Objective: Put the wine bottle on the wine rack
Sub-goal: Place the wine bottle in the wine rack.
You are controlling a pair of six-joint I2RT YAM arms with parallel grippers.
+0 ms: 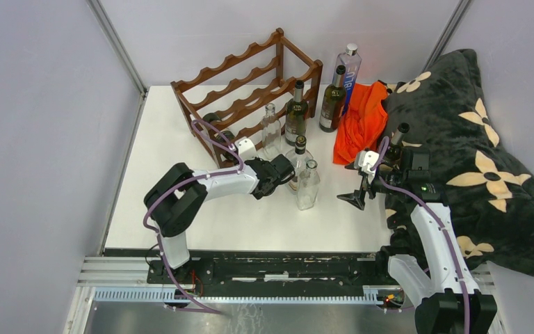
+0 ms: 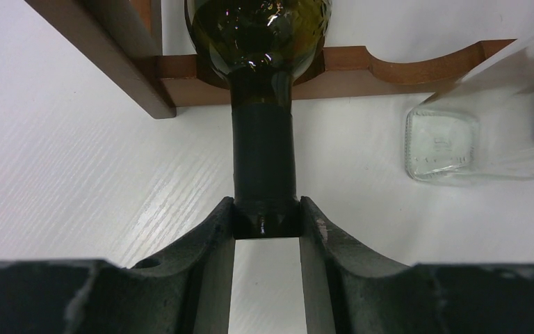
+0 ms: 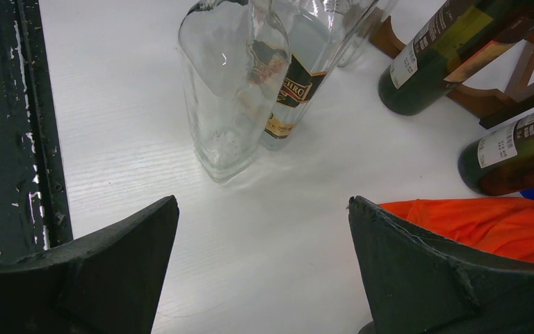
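Left wrist: left gripper [image 2: 265,212] holds wine bottle [image 2: 261,42]; body on wine rack [image 2: 403,69].

- Top view: bright, even light from overhead; the white table [image 1: 201,223] is nearly washed out, with only short, soft shadows under the arms.
- The black parts of the blanket [image 1: 473,139] at right lose detail.
- Left wrist view: a pale glare streak crosses the table at centre left, and small sharp highlights sit on the wine bottle [image 2: 264,35] at the top edge.
- The left gripper [image 2: 265,226] along the bottom is almost black and soft; the clear bottle [image 2: 445,146] at right smears toward the edge.
- Right wrist view: a bright table, reflections on the clear bottles [image 3: 229,90], and a dark, slightly blurred right gripper [image 3: 264,229].
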